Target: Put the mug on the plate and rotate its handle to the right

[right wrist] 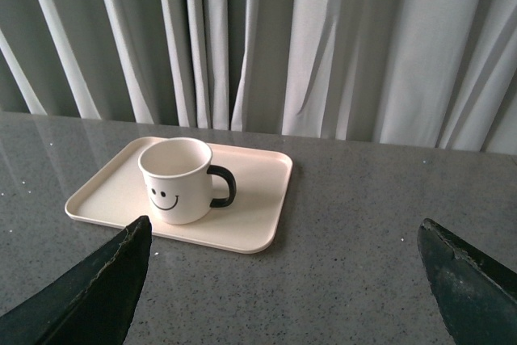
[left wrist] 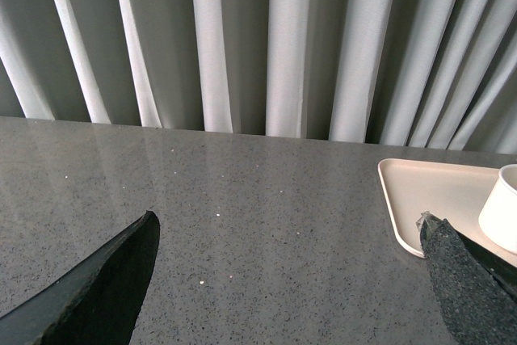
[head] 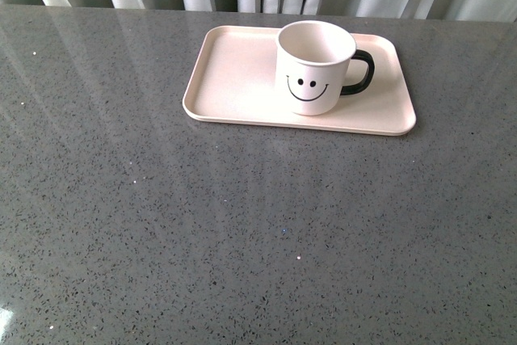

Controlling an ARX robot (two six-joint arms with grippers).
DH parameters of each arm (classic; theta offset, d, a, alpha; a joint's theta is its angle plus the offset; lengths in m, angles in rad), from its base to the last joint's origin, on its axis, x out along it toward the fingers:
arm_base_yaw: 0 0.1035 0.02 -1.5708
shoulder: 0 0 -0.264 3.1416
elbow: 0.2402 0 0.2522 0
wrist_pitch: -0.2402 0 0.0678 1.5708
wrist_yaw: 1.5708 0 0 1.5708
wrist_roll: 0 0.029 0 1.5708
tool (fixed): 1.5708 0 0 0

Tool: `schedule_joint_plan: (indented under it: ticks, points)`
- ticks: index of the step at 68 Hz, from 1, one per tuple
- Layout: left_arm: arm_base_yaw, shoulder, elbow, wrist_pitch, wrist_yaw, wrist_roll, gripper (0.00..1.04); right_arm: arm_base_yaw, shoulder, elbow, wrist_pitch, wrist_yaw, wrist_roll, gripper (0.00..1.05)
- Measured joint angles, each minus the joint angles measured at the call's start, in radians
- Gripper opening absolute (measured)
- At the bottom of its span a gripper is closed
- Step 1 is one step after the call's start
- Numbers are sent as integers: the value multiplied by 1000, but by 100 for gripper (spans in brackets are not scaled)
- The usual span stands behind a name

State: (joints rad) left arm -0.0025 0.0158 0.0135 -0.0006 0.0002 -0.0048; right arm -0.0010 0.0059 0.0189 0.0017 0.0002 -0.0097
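Mug (head: pixel 316 66) upright on plate (head: pixel 230 78), upper centre, handle (head: pixel 360 71) rightward; both grippers (left wrist: pixel 287 280) (right wrist: pixel 283 280) spread, empty — any re-approach risks nudging it.

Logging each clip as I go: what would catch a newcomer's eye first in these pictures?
The cream mug with its black smiley face stands upright on the pale pink plate, right of the plate's middle, at the far side of the grey speckled table. Its black handle points to the robot's right. Both the left pincer and the right pincer are open and hold nothing, away from the mug.
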Motion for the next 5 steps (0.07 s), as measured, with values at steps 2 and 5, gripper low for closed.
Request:
schedule_joint_plan:
  ticks: [2, 5]
  points:
    - [0, 0, 0, 0, 0, 0, 95, 0, 0, 0, 0, 0, 0, 96]
    - [0, 0, 0, 0, 0, 0, 95, 0, 0, 0, 0, 0, 0, 96]
